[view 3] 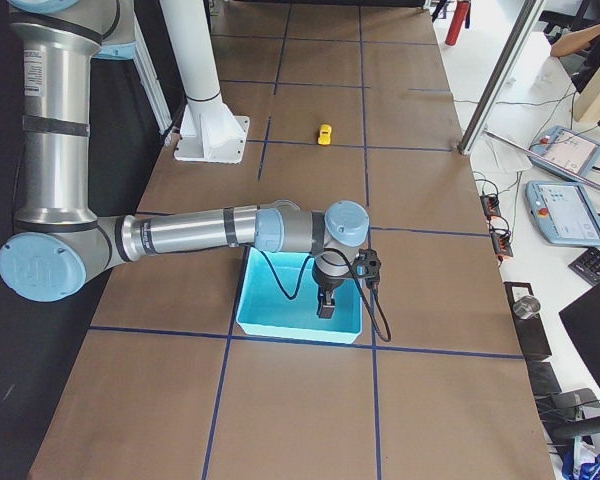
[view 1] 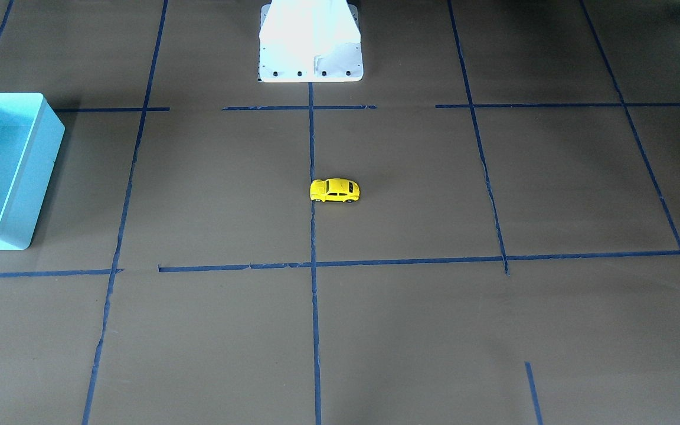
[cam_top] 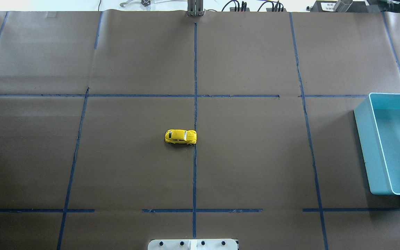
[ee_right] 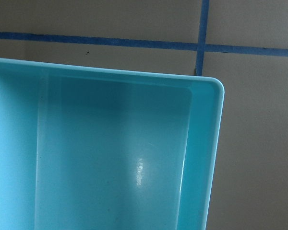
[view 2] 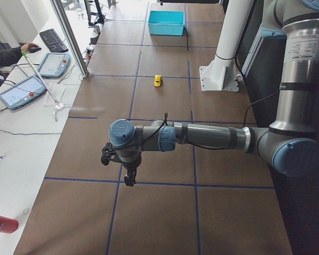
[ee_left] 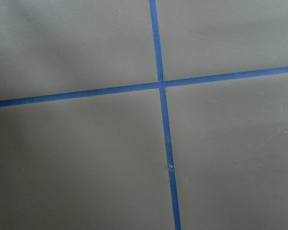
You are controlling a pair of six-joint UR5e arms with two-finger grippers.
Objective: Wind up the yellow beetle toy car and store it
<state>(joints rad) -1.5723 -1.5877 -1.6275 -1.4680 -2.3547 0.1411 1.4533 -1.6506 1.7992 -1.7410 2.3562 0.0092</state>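
Observation:
The yellow beetle toy car (cam_top: 181, 136) stands on its wheels alone at the middle of the table, next to the central blue tape line; it also shows in the front view (view 1: 334, 190) and both side views (view 2: 158, 81) (view 3: 325, 134). The turquoise bin (cam_top: 363, 146) sits at the table's right end. My left gripper (view 2: 128, 178) hangs over bare table at the left end, far from the car. My right gripper (view 3: 325, 308) hangs over the bin (view 3: 300, 330). Both show only in side views, and both are open.
The table is brown paper with a grid of blue tape lines (ee_left: 161, 86). The white robot base (view 1: 310, 53) stands at the robot's edge. The right wrist view looks into the bin's corner (ee_right: 206, 143). Tablets and an operator's arm (view 2: 5, 53) are beyond the far edge.

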